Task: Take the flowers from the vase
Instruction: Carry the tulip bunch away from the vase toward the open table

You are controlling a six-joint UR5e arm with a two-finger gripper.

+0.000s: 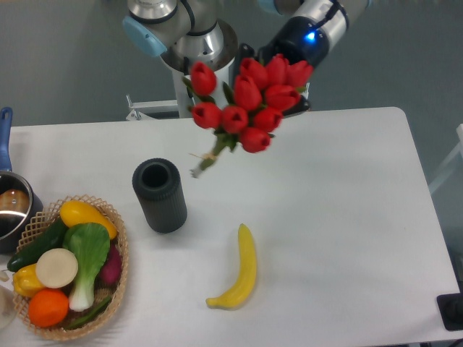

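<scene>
The robot arm (189,32) is built of thick, rounded metal-grey tube sections joined by fat cylindrical joints. Pale blue caps close the joint ends; one shows at the upper left, and another sliver shows at the top edge. The base column is silver-grey with a darker ring round it, standing on a pale bracket behind the table edge. Near the wrist (312,30) the housing turns dark, nearly black, and carries a glowing blue light ring. Any small label on the column is too blurred to read.
</scene>
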